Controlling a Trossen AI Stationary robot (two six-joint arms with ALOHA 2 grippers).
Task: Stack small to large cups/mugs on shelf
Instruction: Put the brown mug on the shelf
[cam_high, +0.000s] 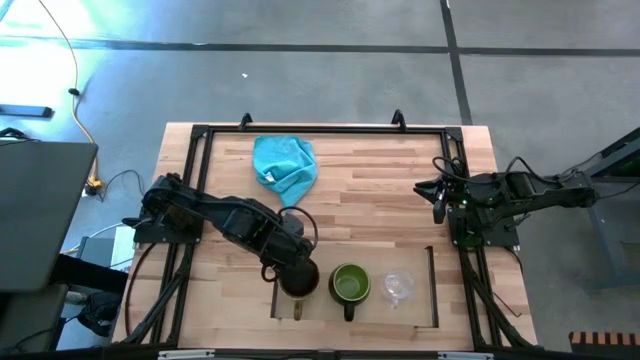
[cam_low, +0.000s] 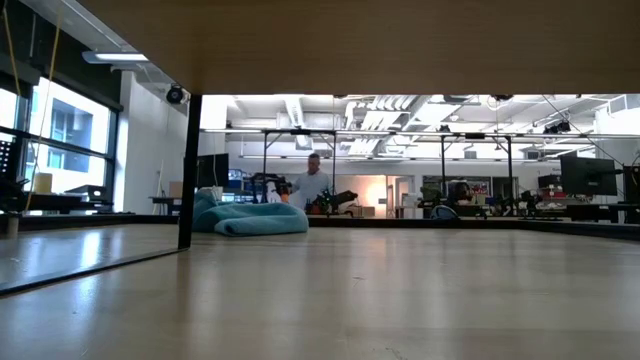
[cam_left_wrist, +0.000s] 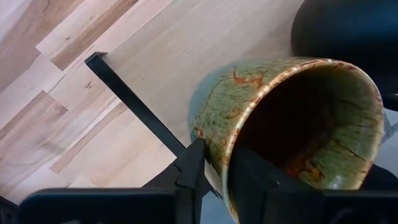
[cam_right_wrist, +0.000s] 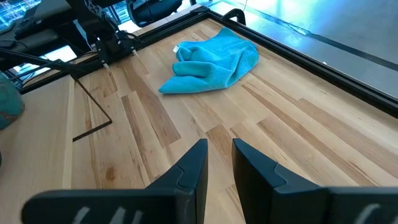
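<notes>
Left gripper (cam_left_wrist: 214, 177) straddles the brown mug (cam_left_wrist: 292, 130) rim on the shelf (cam_high: 420, 310).

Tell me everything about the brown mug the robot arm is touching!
The brown mug stands on the shelf, at its left end beside the green mug. Close up, its glaze looks mottled green and rusty brown with a pale rim and dark inside. The left gripper pinches its rim, one finger inside, one outside.
</notes>
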